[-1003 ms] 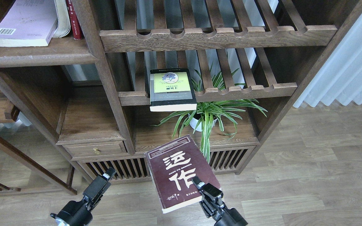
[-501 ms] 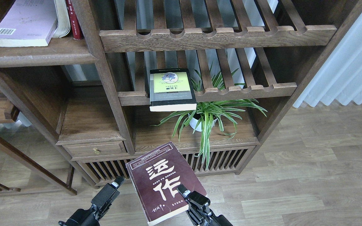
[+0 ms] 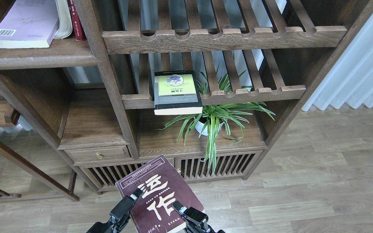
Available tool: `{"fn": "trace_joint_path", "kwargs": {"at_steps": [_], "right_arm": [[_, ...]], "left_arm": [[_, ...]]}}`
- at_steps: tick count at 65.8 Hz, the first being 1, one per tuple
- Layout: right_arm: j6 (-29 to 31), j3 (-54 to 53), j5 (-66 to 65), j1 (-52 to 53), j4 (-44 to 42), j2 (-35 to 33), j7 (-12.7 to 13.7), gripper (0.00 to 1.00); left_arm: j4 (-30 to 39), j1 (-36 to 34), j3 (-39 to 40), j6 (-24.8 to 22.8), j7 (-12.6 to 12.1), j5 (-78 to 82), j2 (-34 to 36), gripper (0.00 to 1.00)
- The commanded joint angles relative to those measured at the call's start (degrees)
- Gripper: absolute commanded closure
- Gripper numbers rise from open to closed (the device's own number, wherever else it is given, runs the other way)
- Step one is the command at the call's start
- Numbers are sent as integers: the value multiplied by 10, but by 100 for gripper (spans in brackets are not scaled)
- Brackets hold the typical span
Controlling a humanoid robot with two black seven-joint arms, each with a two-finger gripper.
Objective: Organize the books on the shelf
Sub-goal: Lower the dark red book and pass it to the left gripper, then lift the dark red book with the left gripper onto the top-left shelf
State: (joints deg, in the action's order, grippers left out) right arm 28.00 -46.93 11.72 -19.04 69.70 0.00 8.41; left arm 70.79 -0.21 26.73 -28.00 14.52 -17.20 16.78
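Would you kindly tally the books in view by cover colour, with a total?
Lavender-white book, flat on the shelf: 1
Red-spined book, upright: 1
Black-grey book with yellow-green panel: 1
Maroon book, at my right hand: 1
Cream-white book, between the lavender and red ones: 1
Total: 5

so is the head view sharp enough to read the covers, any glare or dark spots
Head view: evenly lit and sharp, no glare; the maroon book's big white characters read clearly; the black-grey book's small print is too tiny; the recess under the shelf sits in shadow; grippers are cropped at the bottom edge.
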Motion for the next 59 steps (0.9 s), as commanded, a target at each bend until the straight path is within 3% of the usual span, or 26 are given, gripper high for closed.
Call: {"fn": "trace_joint_path", "kwargs": {"at_steps": [1, 14, 30, 31, 32, 33, 34, 35, 39, 59], "right_arm": [[0, 0, 0, 0, -1, 0, 0, 96], [0, 0, -2, 0, -1, 0, 0, 96], [0, -2, -2, 0, -1, 0, 0, 93], [0, -2, -6, 0, -1, 0, 0, 68], [0, -1, -6, 0, -1, 0, 0, 63], [0, 0, -11, 1, -1, 0, 1, 50], [0, 0, -14, 1, -1, 0, 1, 44], [0, -2, -24, 0, -1, 0, 1, 29], [0, -4, -48, -2, -2, 0, 0, 12], [0, -3, -56, -13, -9, 0, 0, 5]], "left_arm": [[-2, -3, -6, 0, 0, -27, -3, 54], [-14, -7, -19, 0, 0, -45, -1, 88], [-16, -7, -12, 0, -1, -50, 22, 93], [-10, -8, -5, 0, -1, -50, 41, 93], [-9, -8, -5, 0, -2, -50, 44, 93], [-7, -9, -1, 0, -2, -50, 52, 93], [-6, -9, 0, 0, -2, -50, 55, 93], [-3, -12, 6, 0, -3, -49, 64, 93], [3, -17, 19, 0, -4, -48, 88, 93], [67, -42, 86, 0, -5, -48, 236, 94]]}}
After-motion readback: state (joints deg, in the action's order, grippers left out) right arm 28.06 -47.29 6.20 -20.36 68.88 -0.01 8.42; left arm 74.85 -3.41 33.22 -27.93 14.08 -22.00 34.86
